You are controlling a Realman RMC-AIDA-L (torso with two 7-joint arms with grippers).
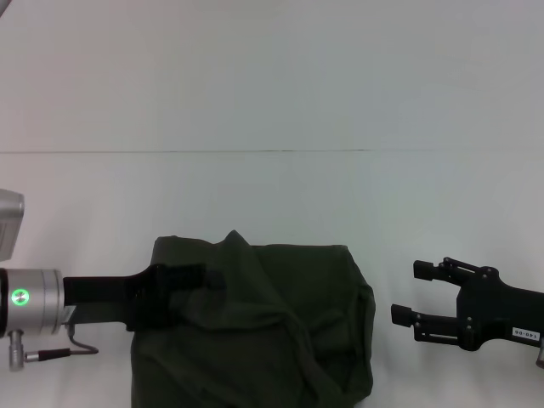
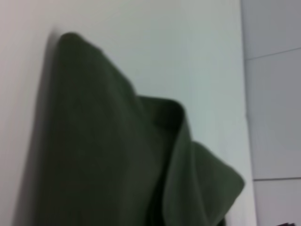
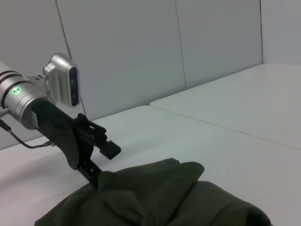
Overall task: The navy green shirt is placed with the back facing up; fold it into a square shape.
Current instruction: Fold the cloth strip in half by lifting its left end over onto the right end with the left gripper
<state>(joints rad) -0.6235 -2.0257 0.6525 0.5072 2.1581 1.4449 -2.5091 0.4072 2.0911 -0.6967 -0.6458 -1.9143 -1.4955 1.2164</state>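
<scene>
Rumpled navy green shirt [image 1: 263,327] on white table [image 1: 272,195], left hand [image 1: 183,285] pinching it

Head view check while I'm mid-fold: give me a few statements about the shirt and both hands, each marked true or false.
1. The left hand is at the navy green shirt, over its left part. True.
2. The right hand grips the shirt's edge. False: it is open and apart from the cloth, off to its right.
3. The shirt lies flat and spread out. False: it is bunched, with a fold raised near the left hand.
4. The shirt rests on the white table. True.
5. A second cloth lies on the table. False: the shirt is the only cloth.
</scene>
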